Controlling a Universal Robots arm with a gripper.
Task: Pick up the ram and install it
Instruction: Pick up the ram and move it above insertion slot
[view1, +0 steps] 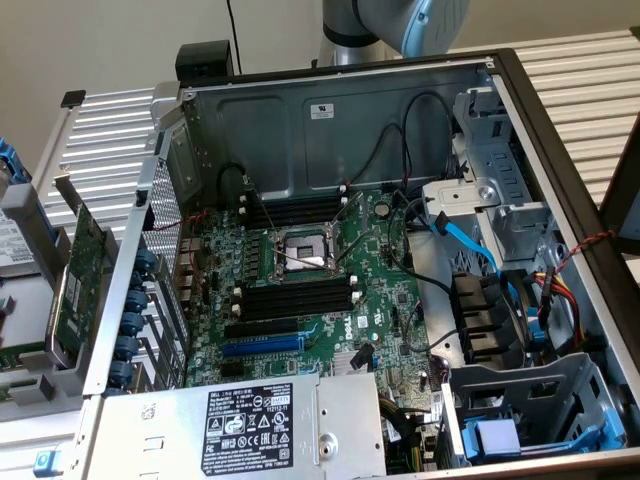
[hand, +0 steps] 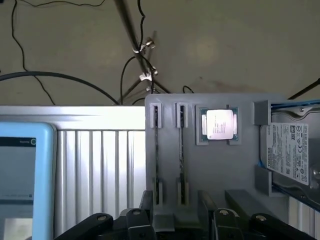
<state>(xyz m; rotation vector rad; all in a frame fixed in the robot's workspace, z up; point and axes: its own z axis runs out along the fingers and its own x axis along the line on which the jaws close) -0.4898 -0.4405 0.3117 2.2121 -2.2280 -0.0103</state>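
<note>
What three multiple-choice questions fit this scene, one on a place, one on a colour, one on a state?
1. The loose processor sits: A in the socket; B on the grey holder, between the ram and the hard drive; C on the power supply.
2. The flat cable in the case is: A red; B blue; C white.
3. The black memory slots are: A empty; B full; C covered.
B: the wrist view shows it there. B: it is plainly blue. A: no sticks stand in them.
</note>
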